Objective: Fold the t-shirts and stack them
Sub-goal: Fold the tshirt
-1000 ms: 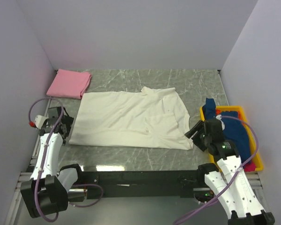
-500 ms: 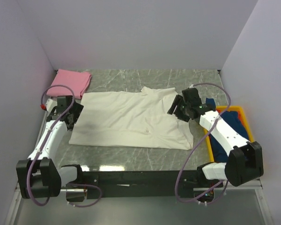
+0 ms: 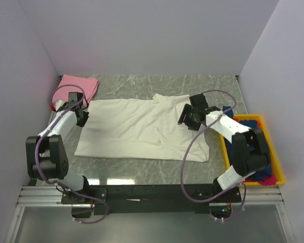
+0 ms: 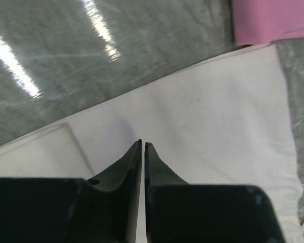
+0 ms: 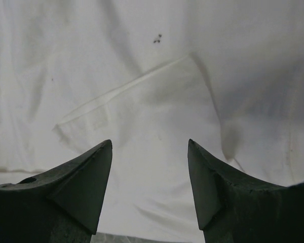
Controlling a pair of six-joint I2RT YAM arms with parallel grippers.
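A cream-white t-shirt (image 3: 137,129) lies spread flat mid-table. My left gripper (image 3: 82,117) sits at its left edge near the far corner. In the left wrist view its jaws are closed to a thin slit, and the left gripper (image 4: 143,144) has its tips a little above the cream-white t-shirt (image 4: 218,111). My right gripper (image 3: 185,119) hovers over the shirt's right sleeve area. The right gripper (image 5: 149,144) stands open above the creased fabric of the cream-white t-shirt (image 5: 152,91), with nothing between its fingers. A folded pink t-shirt (image 3: 80,82) lies at the far left corner.
A yellow bin (image 3: 279,169) at the right edge holds a dark blue t-shirt (image 3: 253,125) and a magenta one (image 3: 266,178). The pink t-shirt (image 4: 273,20) lies just beyond the white shirt's corner. Walls close in the left, back and right sides.
Both arms have moved toward the far side of the white shirt. The left gripper has closed from wide open. The right gripper has stayed open.
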